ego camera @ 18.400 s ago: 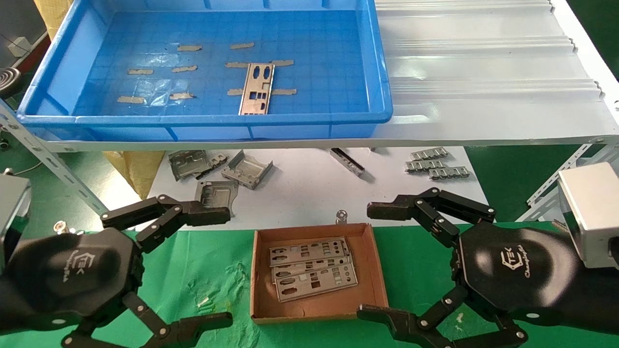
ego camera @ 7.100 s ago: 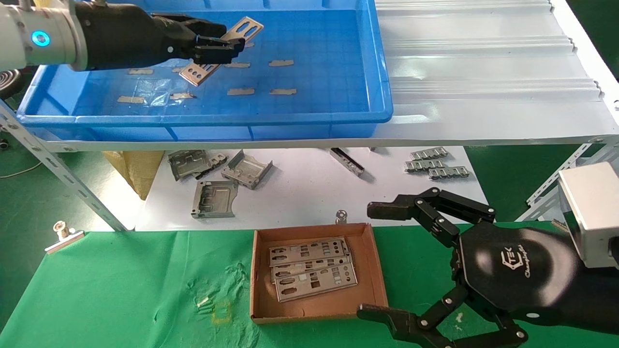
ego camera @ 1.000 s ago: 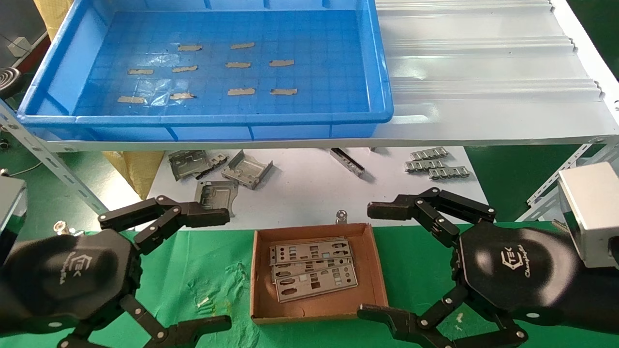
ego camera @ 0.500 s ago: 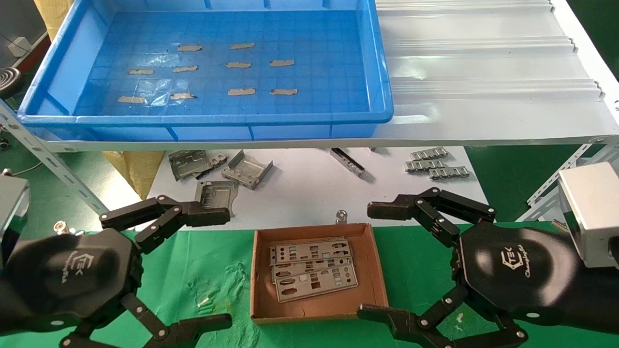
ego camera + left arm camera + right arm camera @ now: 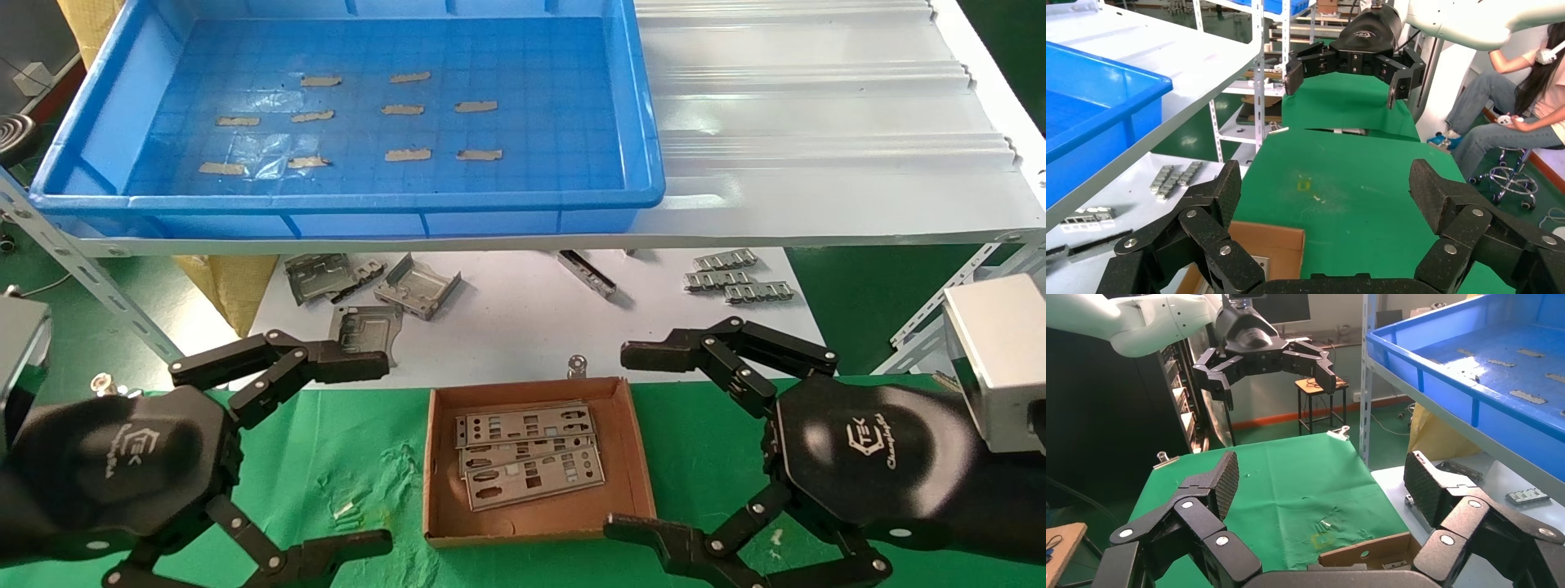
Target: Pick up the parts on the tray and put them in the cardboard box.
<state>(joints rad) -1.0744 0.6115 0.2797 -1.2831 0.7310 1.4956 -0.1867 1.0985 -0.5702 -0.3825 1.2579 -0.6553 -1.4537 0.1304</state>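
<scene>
The blue tray (image 5: 351, 202) on the shelf holds no parts, only bits of tan tape. The parts (image 5: 527, 457), silver plates with port cut-outs, lie stacked in the cardboard box (image 5: 437, 490) on the green cloth. My left gripper (image 5: 372, 454) is open and empty, low and to the left of the box. My right gripper (image 5: 628, 443) is open and empty at the box's right side. The left wrist view shows its open gripper (image 5: 1327, 190) over the cloth, with a box corner (image 5: 1272, 242). The right wrist view shows its open gripper (image 5: 1322, 481) above the box edge (image 5: 1364, 554).
Bent grey brackets (image 5: 368, 294) and ridged silver clips (image 5: 735, 278) lie on the white sheet under the shelf. A white corrugated sheet (image 5: 817, 122) lies to the right of the tray. A slanted shelf upright (image 5: 82, 269) and a binder clip (image 5: 102, 382) are at the left.
The one plate that lay in the tray was lifted by my left gripper and now lies on top of the stack in the box. My left arm is back low beside the box. Over the last second nothing moved.
</scene>
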